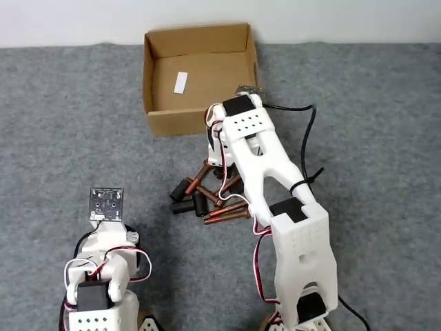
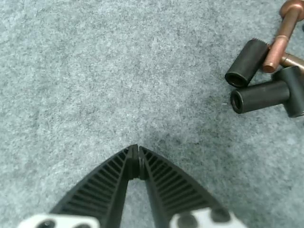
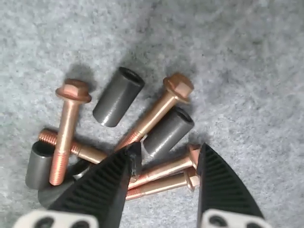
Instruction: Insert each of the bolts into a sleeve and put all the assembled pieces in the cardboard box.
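Several copper bolts (image 1: 227, 211) and black sleeves (image 1: 183, 188) lie in a loose pile on the grey carpet, in front of the cardboard box (image 1: 157, 121). My right gripper (image 3: 167, 160) hangs open just over the pile. Two bolts (image 3: 161, 172) lie side by side between its fingers, with one sleeve (image 3: 169, 130) just beyond them. In the high view the right arm (image 1: 255, 148) covers the pile's far side. My left gripper (image 2: 138, 162) is shut on nothing above bare carpet, with three sleeves (image 2: 260, 96) and two bolts (image 2: 281, 40) off to one side.
The box is open at the top and holds a small white label (image 1: 180, 82). The left arm (image 1: 103, 265) sits folded at the near left of the table. Bare carpet surrounds the pile on the left and right.
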You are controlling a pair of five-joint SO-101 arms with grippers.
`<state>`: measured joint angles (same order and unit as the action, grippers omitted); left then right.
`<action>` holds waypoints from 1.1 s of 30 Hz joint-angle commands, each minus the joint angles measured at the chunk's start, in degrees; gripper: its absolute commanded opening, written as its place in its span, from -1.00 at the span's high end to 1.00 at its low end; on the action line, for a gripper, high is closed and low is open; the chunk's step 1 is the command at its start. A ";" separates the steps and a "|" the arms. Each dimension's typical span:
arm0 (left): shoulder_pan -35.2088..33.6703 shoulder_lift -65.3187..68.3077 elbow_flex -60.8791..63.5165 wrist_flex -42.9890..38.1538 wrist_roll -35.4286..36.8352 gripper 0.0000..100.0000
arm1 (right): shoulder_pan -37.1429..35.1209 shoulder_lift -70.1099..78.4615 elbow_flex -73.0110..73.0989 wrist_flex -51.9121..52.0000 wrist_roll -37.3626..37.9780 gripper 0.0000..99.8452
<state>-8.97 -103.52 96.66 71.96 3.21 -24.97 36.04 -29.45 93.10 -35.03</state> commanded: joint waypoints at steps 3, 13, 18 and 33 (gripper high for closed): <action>-0.26 -0.79 -0.31 0.26 -0.18 0.99 | -0.31 1.01 -2.90 -0.13 -0.62 0.63; -0.26 -0.79 -0.31 0.26 -0.18 0.99 | 0.04 5.93 -3.25 0.13 -0.62 0.63; -0.26 -0.79 -0.31 0.26 -0.18 0.99 | 2.68 6.02 -3.25 -0.22 -0.70 0.63; -0.26 -0.79 -0.31 0.26 -0.18 0.99 | 3.12 8.48 -3.16 0.92 -0.70 0.63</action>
<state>-8.97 -103.52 96.66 71.96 3.21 -21.54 44.48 -30.33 93.10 -35.21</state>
